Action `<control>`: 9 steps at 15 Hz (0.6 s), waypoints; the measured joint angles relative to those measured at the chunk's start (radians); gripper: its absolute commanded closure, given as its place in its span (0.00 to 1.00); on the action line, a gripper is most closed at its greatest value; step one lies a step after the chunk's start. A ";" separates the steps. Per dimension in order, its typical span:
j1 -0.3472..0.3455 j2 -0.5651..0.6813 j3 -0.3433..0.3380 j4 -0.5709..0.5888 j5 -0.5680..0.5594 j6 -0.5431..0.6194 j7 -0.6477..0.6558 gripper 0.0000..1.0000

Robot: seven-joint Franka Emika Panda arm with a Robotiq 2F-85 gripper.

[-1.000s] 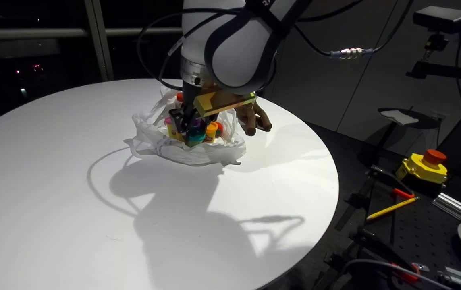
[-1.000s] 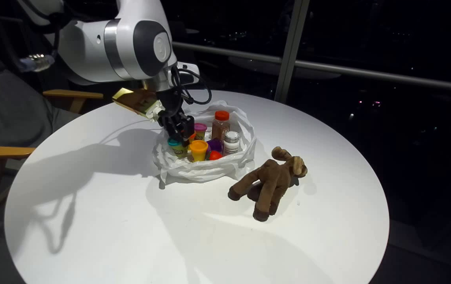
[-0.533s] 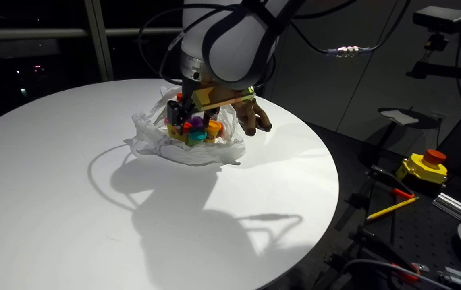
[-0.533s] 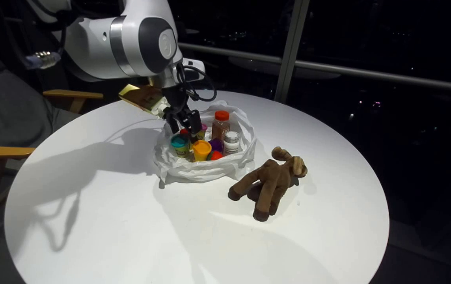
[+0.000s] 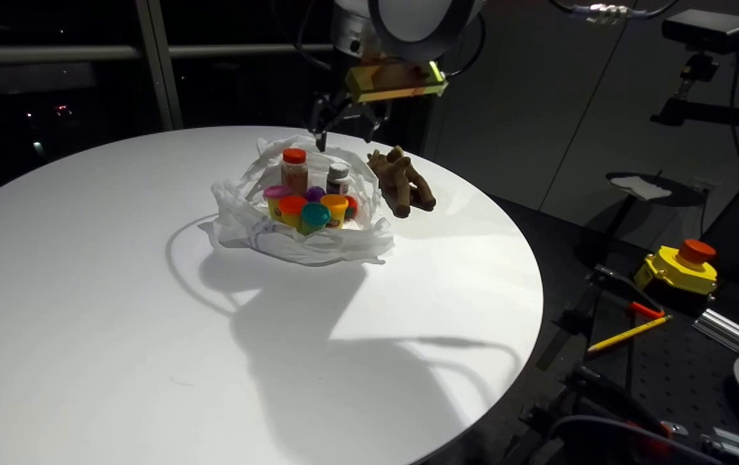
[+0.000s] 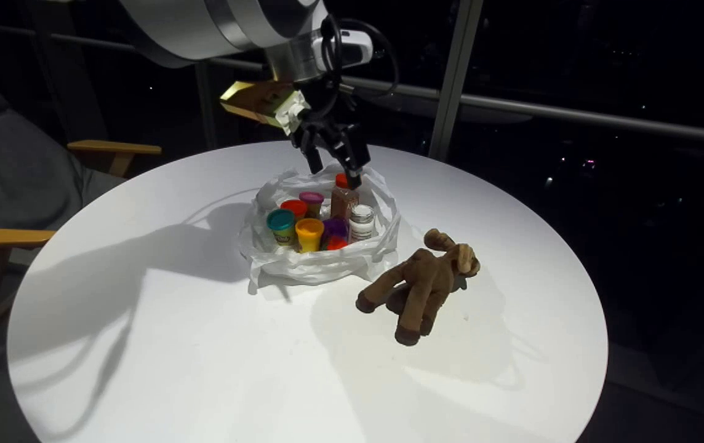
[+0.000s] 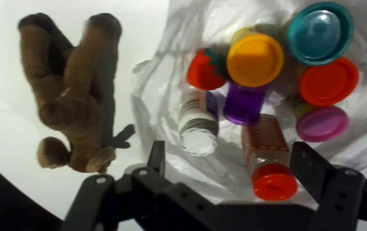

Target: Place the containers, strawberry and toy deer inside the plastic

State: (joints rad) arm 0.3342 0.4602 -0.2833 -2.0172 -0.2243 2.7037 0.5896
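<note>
All views look down at the table (image 5: 117, 323), wrist nearest

1. Smooth, rounded white arm shell (image 6: 176, 27) with a silver-grey band (image 6: 229, 24).
2. Silver metal wrist collar (image 5: 349, 33).
3. Glossy yellow box-shaped block (image 5: 395, 82).
4. Thin looping black cables (image 5: 483, 39) and a ridged silver connector (image 5: 608, 13).
5. Angular black gripper (image 7: 229, 160) with pale round screw heads (image 7: 142, 172).

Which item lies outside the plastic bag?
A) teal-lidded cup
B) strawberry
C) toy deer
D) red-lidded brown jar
C: the toy deer lies on the table beside the plastic bag, while the strawberry, teal-lidded cup and red-lidded brown jar are inside it.
</note>
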 measured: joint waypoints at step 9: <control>-0.109 -0.066 -0.077 -0.207 -0.136 0.007 0.013 0.00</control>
State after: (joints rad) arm 0.2250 0.3938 -0.3607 -2.2238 -0.3604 2.7107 0.6021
